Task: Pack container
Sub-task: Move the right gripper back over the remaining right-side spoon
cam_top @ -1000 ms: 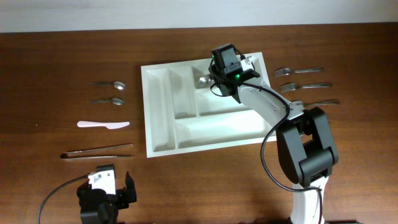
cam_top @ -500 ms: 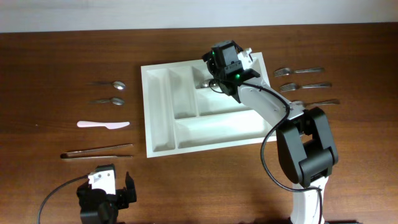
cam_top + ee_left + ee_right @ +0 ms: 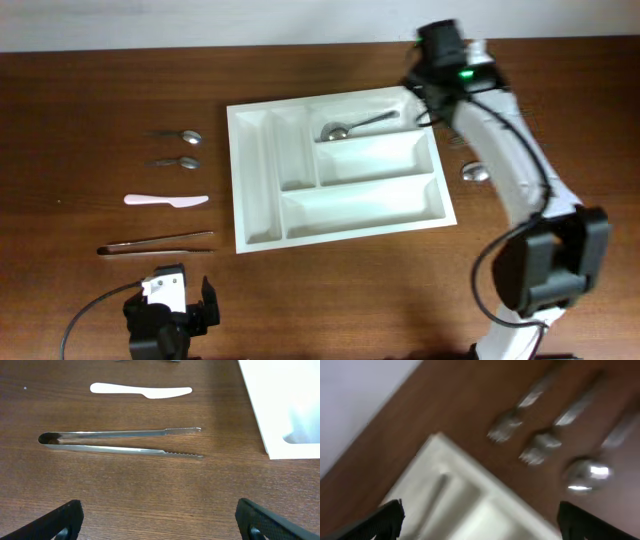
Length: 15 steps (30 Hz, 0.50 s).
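The container (image 3: 262,175), a white compartment tray, lies mid-table. One spoon (image 3: 352,126) rests in its far long compartment. My right gripper (image 3: 425,85) hovers open over the tray's far right corner (image 3: 445,455) with nothing between its fingers (image 3: 390,517); its view is blurred. Below it, to the right of the tray, lie two forks (image 3: 507,425) (image 3: 540,450) and a spoon (image 3: 585,472). My left gripper (image 3: 185,305) stands open and empty near the front left edge. Steel tongs (image 3: 120,442) lie just ahead of the left gripper.
Left of the tray lie two spoons (image 3: 185,135) (image 3: 183,161), a pale plastic knife (image 3: 166,200) and the tongs (image 3: 155,243). A spoon (image 3: 475,171) shows right of the tray, partly under my right arm. The tray's near left corner (image 3: 280,415) sits at the left wrist view's right edge.
My right gripper opened and let go of the spoon, which now lies in the far long compartment. The right arm swung right, past the tray's corner. The left arm has not moved.
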Each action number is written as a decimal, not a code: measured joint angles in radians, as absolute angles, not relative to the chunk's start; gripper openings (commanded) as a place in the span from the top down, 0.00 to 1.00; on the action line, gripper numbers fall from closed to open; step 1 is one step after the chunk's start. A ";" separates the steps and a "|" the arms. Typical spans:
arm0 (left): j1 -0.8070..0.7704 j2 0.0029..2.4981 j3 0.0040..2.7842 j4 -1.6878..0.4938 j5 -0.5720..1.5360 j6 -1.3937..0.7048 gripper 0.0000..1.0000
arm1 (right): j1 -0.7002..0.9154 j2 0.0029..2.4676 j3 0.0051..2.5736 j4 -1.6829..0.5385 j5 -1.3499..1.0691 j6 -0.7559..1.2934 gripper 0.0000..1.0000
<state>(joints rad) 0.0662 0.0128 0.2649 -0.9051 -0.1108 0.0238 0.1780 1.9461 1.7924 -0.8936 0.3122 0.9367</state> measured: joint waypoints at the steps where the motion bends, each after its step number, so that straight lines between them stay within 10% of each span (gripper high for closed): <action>1: 0.066 0.013 0.265 -0.905 -0.111 0.024 0.01 | 0.140 1.930 1.796 -0.949 0.323 0.935 0.01; 15: 0.066 0.013 0.265 -0.905 -0.111 0.024 0.01 | -0.023 1.925 1.776 -1.079 0.210 0.984 0.01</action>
<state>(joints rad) 0.0662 0.0128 0.2649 -0.9047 -0.1108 0.0238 -0.0231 1.9255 1.7760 -1.0786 0.2104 0.9840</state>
